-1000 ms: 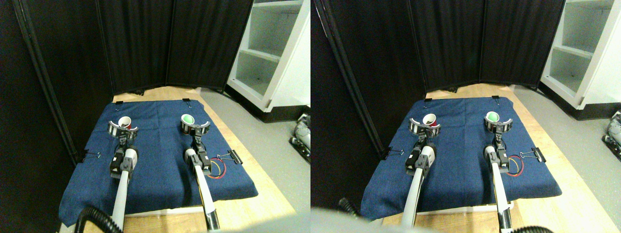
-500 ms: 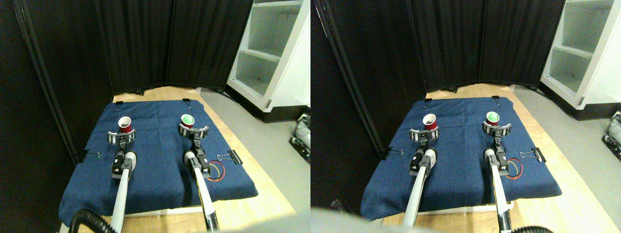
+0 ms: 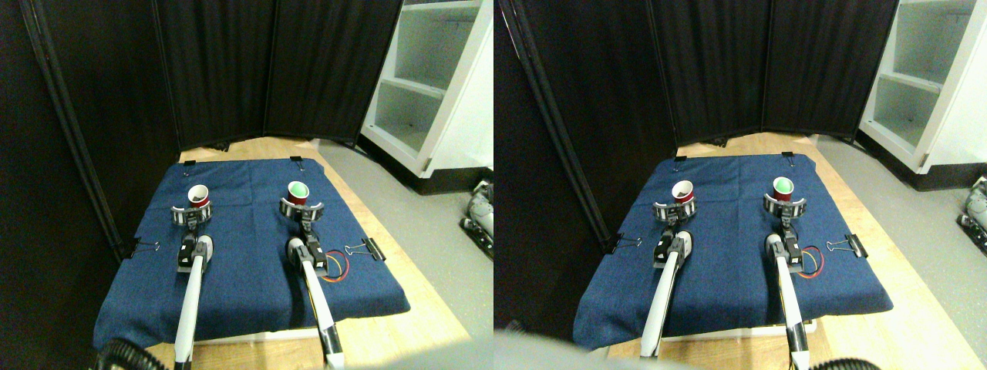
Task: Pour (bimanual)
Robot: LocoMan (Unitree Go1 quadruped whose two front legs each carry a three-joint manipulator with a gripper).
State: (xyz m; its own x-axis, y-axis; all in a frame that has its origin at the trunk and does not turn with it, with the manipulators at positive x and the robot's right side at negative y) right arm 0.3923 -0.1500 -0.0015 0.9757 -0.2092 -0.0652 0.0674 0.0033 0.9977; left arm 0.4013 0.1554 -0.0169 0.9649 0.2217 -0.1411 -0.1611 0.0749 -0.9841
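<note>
Our left gripper (image 3: pixel 190 215) curves wide open just before the red cup (image 3: pixel 198 196), gripping nothing; our right gripper (image 3: pixel 301 208), equally spread, flanks the green-lined cup (image 3: pixel 298 191). Both cups stand upright on the blue cloth (image 3: pixel 247 270).

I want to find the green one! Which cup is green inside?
The cup on the right, just beyond the right gripper. The left cup is white inside.

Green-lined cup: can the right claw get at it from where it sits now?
Probably yes. The right claw sits just on the near side of the green-lined cup, and only a thin loop and a binder clip lie on the cloth to the right. The red cup stands well off to the left, out of the way.
</note>
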